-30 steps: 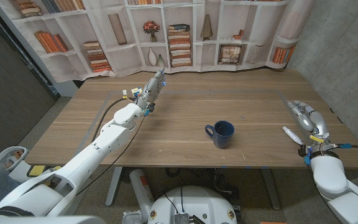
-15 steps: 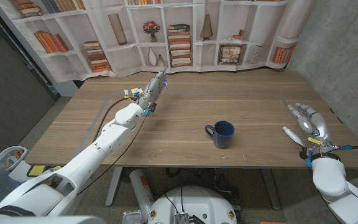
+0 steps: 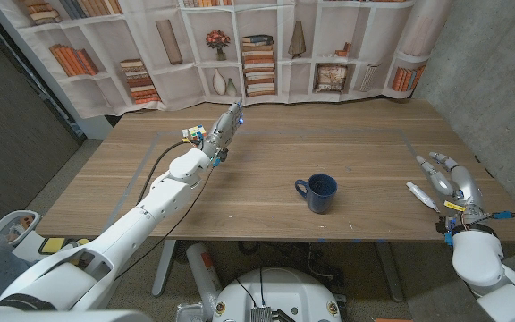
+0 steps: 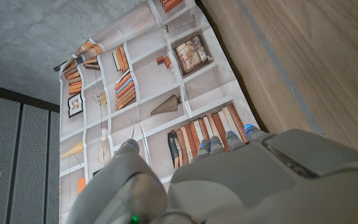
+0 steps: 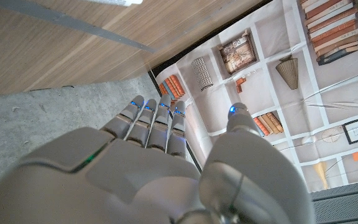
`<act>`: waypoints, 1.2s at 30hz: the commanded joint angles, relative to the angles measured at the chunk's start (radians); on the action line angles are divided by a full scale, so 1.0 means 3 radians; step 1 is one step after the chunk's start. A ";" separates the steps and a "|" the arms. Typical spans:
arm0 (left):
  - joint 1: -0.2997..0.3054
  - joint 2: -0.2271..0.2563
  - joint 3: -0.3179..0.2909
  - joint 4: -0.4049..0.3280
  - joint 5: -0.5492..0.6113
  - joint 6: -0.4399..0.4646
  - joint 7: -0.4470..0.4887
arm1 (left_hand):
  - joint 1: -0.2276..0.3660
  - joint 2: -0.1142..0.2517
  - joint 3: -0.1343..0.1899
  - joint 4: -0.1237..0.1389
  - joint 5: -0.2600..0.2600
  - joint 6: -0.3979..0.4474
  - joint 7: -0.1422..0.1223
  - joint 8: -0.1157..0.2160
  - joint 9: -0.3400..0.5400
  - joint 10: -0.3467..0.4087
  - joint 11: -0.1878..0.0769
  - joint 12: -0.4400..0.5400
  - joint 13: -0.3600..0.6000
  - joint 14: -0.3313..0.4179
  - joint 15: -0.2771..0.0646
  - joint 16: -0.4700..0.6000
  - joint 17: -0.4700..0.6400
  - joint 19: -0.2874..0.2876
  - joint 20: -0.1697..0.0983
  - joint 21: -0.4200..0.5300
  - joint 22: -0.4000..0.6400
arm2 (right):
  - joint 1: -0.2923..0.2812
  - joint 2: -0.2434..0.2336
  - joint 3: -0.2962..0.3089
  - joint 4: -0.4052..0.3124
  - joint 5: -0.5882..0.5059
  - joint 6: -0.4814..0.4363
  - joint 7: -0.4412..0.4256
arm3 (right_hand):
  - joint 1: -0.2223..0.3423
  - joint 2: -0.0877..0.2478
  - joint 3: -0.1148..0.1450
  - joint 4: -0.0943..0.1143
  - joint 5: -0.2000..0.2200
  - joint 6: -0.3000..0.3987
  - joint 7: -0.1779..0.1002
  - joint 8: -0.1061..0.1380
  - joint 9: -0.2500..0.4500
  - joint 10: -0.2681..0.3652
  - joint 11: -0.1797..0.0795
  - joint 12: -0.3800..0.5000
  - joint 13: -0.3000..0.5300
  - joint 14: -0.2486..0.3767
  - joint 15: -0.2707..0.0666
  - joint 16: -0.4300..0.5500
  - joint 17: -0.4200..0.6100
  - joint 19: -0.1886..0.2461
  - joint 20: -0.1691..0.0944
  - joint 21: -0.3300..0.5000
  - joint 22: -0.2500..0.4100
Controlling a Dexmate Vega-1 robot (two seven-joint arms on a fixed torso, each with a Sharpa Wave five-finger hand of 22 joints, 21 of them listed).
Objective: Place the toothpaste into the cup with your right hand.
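Observation:
A dark blue cup (image 3: 317,191) with its handle to picture left stands upright near the table's middle. The toothpaste (image 3: 419,194), a small white tube, lies on the wood at the right. My right hand (image 3: 450,179) is just beyond and to the right of the tube, fingers spread and holding nothing; whether it touches the tube I cannot tell. In the right wrist view my right hand (image 5: 160,165) has straight fingers with nothing in them. My left hand (image 3: 222,128) is raised over the far left of the table, fingers stretched out and empty, as the left wrist view (image 4: 229,177) also shows.
The wooden table (image 3: 266,161) has a faint taped outline. A curtain printed with bookshelves (image 3: 266,45) hangs behind its far edge. A concrete wall (image 3: 499,80) stands close on the right. The table's right edge runs just beside my right hand.
My right hand has drifted a little to the right and toward the near edge, beside the toothpaste. My left hand has shifted slightly right. Cup and tube have stayed put.

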 commanded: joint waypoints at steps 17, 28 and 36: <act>-0.0046 -0.0022 0.0021 0.0052 0.0025 -0.0037 -0.0030 | 0.0029 0.0008 -0.0018 -0.0012 0.0017 -0.0414 -0.0015 -0.0007 0.0006 -0.0436 -0.0003 -0.0009 0.0018 -0.0504 -0.0027 -0.0001 0.0019 -0.0634 0.0017 0.0021 0.0012 | -0.0023 -0.0072 -0.0158 -0.0203 -0.0437 -0.0641 -0.0056 | 0.0121 -0.0017 0.0022 -0.0045 0.0033 0.0039 -0.0023 -0.0006 0.0009 0.0024 -0.0003 -0.0005 0.0011 0.0066 -0.0055 -0.0007 0.0006 0.0029 -0.0031 -0.0009 0.0015; -0.0022 -0.0012 0.0001 0.0008 0.0022 -0.0045 0.0002 | 0.0031 0.0010 -0.0023 -0.0012 0.0017 -0.0419 -0.0017 -0.0008 0.0006 -0.0437 -0.0011 -0.0009 0.0018 -0.0507 -0.0027 -0.0002 0.0020 -0.0634 0.0012 0.0022 0.0012 | 0.0014 -0.0140 -0.0224 -0.0306 -0.0554 -0.0989 -0.0060 | 0.0157 -0.0048 0.0021 -0.0059 0.0049 0.0044 -0.0017 -0.0012 0.0009 0.0050 0.0018 -0.0003 0.0013 0.0104 -0.0049 0.0000 0.0007 0.0036 -0.0024 -0.0010 0.0013; -0.0042 -0.0028 0.0019 0.0038 0.0025 -0.0048 -0.0024 | 0.0033 0.0012 -0.0028 -0.0012 0.0016 -0.0419 -0.0017 -0.0008 0.0006 -0.0439 -0.0015 -0.0010 0.0018 -0.0507 -0.0026 -0.0001 0.0020 -0.0634 0.0015 0.0023 0.0012 | 0.0050 -0.0178 -0.0270 -0.0320 -0.0614 -0.1132 -0.0098 | 0.0196 -0.0106 0.0010 -0.0073 0.0073 0.0102 -0.0032 0.0001 0.0010 0.0063 0.0044 -0.0007 0.0016 0.0149 -0.0037 0.0006 0.0010 0.0070 0.0020 -0.0002 0.0012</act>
